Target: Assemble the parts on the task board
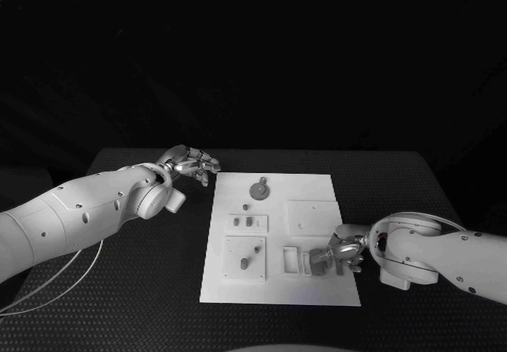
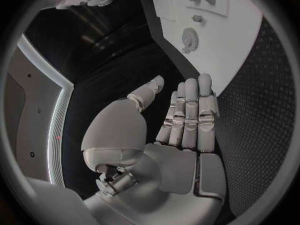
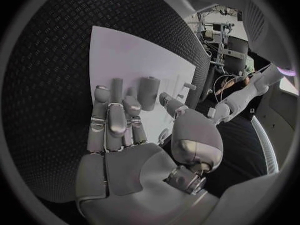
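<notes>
At the task board's point(image 1: 317, 290) near right corner, the right hand point(image 1: 343, 253) is still open around a grey block point(image 3: 149, 92), so it should lower slowly, while the left hand point(image 1: 193, 163) waits open.

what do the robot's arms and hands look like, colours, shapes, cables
Both arms are smooth white rounded shells dotted with small dark screw holes. The left arm has thin pale cables looping beside it over the table; the right arm has a pale cable arching over its wrist. Each robot hand, left and right, is silver metal, with segmented fingers and smooth grey palm plates.
</notes>
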Robot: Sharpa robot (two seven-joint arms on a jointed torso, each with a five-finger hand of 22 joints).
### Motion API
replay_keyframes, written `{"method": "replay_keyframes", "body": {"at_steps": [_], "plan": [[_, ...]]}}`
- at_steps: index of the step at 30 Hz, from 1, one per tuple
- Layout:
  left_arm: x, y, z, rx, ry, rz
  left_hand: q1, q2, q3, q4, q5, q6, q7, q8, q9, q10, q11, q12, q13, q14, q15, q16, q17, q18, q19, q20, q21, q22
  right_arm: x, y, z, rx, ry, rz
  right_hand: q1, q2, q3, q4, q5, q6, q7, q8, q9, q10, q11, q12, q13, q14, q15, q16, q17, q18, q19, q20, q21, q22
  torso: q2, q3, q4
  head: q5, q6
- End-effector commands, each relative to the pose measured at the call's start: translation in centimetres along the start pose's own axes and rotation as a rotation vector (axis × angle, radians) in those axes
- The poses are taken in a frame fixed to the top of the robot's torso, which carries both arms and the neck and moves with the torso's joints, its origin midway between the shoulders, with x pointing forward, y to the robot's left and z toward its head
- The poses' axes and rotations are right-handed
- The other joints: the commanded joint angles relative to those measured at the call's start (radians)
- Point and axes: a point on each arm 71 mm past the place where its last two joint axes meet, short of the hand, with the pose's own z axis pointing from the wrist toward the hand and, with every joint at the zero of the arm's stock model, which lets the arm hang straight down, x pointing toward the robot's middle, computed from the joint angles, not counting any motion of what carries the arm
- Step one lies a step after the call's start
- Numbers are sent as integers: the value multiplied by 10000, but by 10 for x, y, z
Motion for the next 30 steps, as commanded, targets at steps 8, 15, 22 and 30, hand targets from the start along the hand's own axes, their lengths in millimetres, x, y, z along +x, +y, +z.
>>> {"method": "replay_keyframes", "body": {"at_steps": [8, 15, 22, 30], "plan": [[2, -2, 0, 117, 126, -97, -92, -8, -5, 49, -37, 41, 5, 0, 7, -92, -8, -2, -18, -61, 15, -53, 15, 457, 11, -37, -38, 17, 7, 9, 10, -152, -18, -100, 29, -3, 75, -91, -40, -79, 68, -129, -72, -116, 42, -44, -63, -103, 28, 14, -59, 149, -92, 42, 73, 205, 3, 2, -4, 38, -60], [1, -2, 0, 83, 103, -93, -99, -6, -8, 55, -37, 36, 7, -2, 6, -102, -7, 1, -20, -61, 17, -55, 19, 456, 12, -36, -42, 20, 11, 11, 14, -150, 73, -118, 97, 375, -48, -607, -49, -10, 91, -230, -162, -161, 65, 17, -128, -151, 56, 53, -116, 149, -145, 79, 122, 208, 0, 5, 0, 47, -95], [1, -2, 0, 71, 104, -93, -100, -5, -9, 57, -36, 35, 7, -3, 6, -107, -6, 3, -20, -61, 18, -56, 21, 456, 13, -36, -44, 22, 12, 13, 14, -231, 73, -149, 339, 1250, -128, -1975, -37, 172, 76, -296, -239, -152, 53, 160, -228, -139, 51, 123, -156, 148, -163, 111, 189, 202, -5, -1, -17, 70, -109], [0, -1, -1, 45, 89, -90, -99, 1, -7, 60, -36, 36, 7, -2, 7, -114, -5, 6, -22, -60, 18, -57, 25, 457, 14, -37, -47, 25, 11, 14, 12, -389, -86, -2, 1751, 2471, 217, -2892, -29, 549, -25, -152, -171, 113, -35, 399, -250, -24, -13, 192, -118, 149, -140, 137, 303, 211, -6, 1, -11, 71, -111]]}}
